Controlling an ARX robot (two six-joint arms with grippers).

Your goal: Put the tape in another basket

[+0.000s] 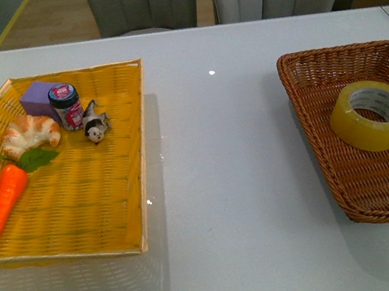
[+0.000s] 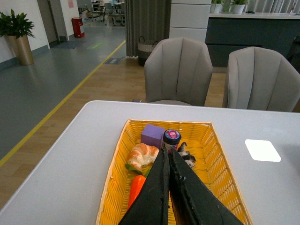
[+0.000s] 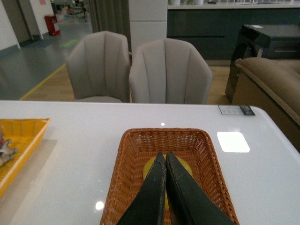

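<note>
Already the yellowish translucent tape roll (image 1: 373,115) lies inside the brown woven wicker basket (image 1: 382,192), so placement looks done. Both the left gripper (image 2: 168,157) and right gripper (image 3: 162,159) are pressed together, empty; retreat seems next.

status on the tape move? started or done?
Done: can't tell; the tape lies in the brown wicker basket, so it's either unmoved or already delivered. In hand: nothing, as both the left gripper and right gripper have jaws closed and empty. Left: possibly a grasp and carry to the yellow tray.
</note>
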